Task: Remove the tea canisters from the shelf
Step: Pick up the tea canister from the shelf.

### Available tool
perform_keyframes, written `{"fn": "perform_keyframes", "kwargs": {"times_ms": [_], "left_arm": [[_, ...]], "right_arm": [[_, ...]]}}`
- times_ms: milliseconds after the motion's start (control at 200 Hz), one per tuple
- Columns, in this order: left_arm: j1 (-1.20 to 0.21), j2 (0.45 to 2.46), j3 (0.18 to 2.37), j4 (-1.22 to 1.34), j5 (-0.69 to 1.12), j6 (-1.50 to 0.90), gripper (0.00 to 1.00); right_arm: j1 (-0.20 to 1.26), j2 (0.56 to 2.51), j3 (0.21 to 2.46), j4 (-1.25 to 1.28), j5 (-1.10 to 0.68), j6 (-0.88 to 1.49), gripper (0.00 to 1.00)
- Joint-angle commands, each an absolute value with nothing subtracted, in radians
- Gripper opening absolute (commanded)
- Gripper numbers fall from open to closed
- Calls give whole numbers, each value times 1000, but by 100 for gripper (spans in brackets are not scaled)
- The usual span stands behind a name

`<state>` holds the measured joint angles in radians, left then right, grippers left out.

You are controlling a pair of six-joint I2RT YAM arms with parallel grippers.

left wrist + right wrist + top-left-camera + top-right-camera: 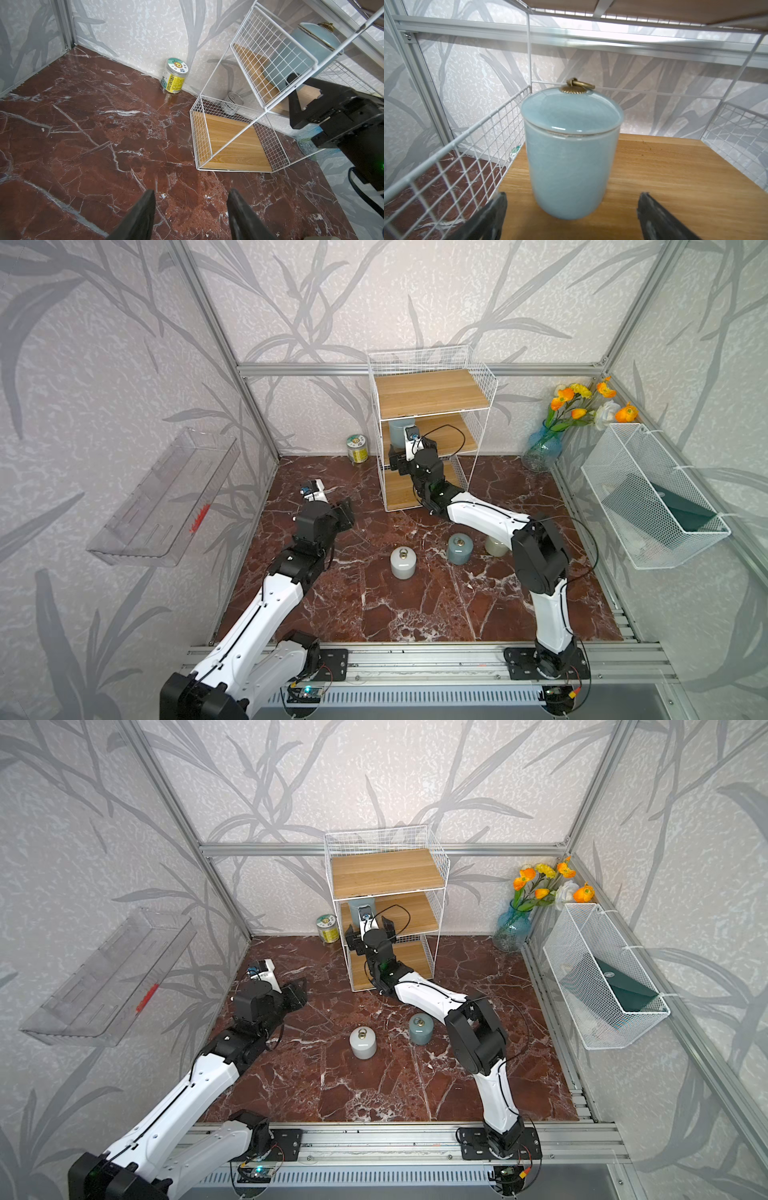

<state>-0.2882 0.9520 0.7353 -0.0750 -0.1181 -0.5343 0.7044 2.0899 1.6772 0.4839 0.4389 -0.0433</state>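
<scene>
You're hovering right gripper (573, 195) at shelf (529, 52) middle board (675, 176), jaws wide, gripping nothing, just short of blue-grey canister (571, 162) standing beside mesh side (467, 155). Watch: finger catching mesh, shoving canister over, lid (571, 112) popping. Left gripper (191, 191) idling half open, empty, over desk (83, 135).

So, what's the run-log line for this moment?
right gripper: open, facing shelved canister | left gripper: open, empty | on table: white canister, blue-grey canister, beige canister
</scene>
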Motion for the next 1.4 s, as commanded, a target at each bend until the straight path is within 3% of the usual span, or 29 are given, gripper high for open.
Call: {"fn": "perform_keyframes", "kwargs": {"times_ms": [0,1035,1260,1400], "left_arm": [[-280,957,742,-74,-118,-523,57],[-257,979,734,-64,-106,-518,57],[-255,988,732,-64,-104,-518,57],[-252,990,729,-61,-99,-519,58]], "right_arm": [[696,2120,1732,534,423,-55,97],[658,2359,2064,475,453,-103,96],[657,2374,2084,475,458,-112,79],[657,2364,2064,499,457,-116,73]]}}
